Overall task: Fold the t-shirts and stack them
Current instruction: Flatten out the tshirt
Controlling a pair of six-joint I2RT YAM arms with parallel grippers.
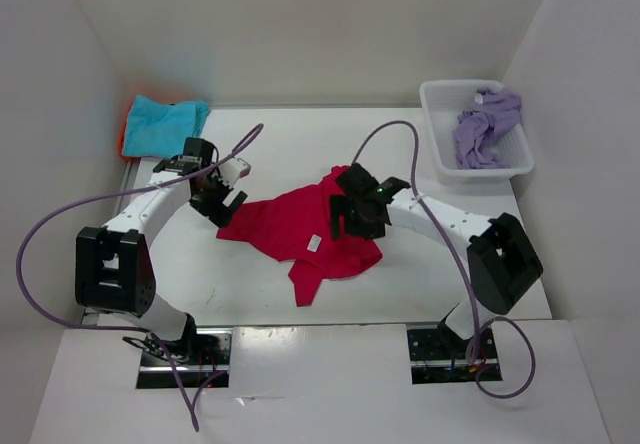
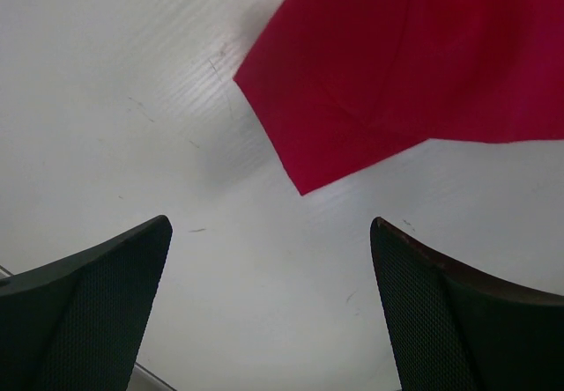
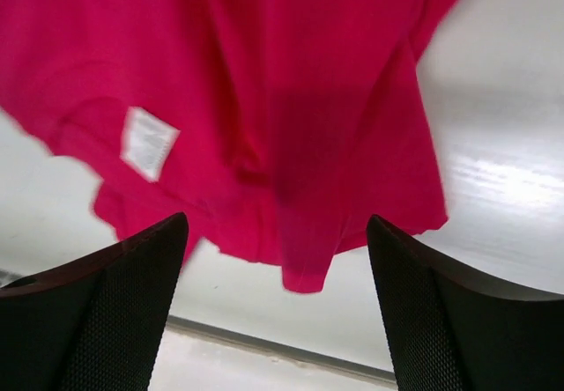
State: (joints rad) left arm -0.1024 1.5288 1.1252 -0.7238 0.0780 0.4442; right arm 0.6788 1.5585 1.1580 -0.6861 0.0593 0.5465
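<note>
Red shirt (image 1: 310, 229): crumpled, unfolded, mid-table (image 1: 300, 144), white label (image 1: 313, 245) showing. Turquoise shirt (image 1: 170, 122): at table's far left corner, on top of orange shirt (image 1: 127, 134), only orange edge visible. Lavender shirt (image 1: 487, 124): bunched in basket (image 1: 437, 94) at table's far right corner. Left gripper (image 2: 269, 228): jaws wide apart, empty, over bare table just beside red shirt's left tip. Right gripper (image 3: 275, 224): jaws apart, gripping nothing, above red shirt's right half.

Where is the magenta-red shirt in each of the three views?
Top external: magenta-red shirt at the centre of the table.
Left wrist: upper right, one corner pointing down.
Right wrist: fills the upper frame, above the fingers.
Shared landmark: white label, in top external and right wrist only.
</note>
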